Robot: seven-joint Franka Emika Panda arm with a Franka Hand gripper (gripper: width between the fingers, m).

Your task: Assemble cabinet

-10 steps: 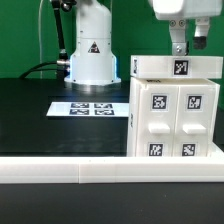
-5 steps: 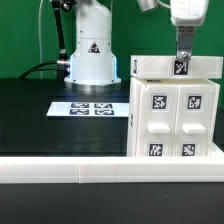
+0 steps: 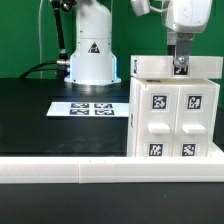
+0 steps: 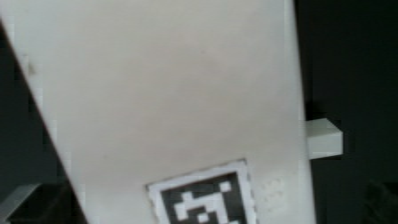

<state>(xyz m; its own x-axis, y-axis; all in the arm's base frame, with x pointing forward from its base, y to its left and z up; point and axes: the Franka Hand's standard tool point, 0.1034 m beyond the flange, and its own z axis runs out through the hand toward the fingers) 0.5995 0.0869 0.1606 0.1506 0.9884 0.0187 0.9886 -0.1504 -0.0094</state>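
Note:
The cabinet [image 3: 175, 115] stands at the exterior view's right, a white box with a two-panel tagged front and a flat white top piece [image 3: 160, 67] with a tag. My gripper [image 3: 181, 66] hangs straight down at the top piece, its grey fingers [image 3: 181, 50] reaching down over the tag on the piece's front edge. In the wrist view the top piece [image 4: 169, 100] fills the frame, its tag [image 4: 214, 198] low in the picture. A grey fingertip [image 4: 25, 204] shows beside the piece. The jaws are open, not closed on the piece.
The arm's white base [image 3: 92, 55] stands at the back. The marker board [image 3: 90, 108] lies on the black table [image 3: 40, 120] left of the cabinet. A white rail [image 3: 100, 170] runs along the front edge.
My gripper has come down from above the cabinet to the top piece's front edge, shifting slightly sideways. The cabinet has not moved.

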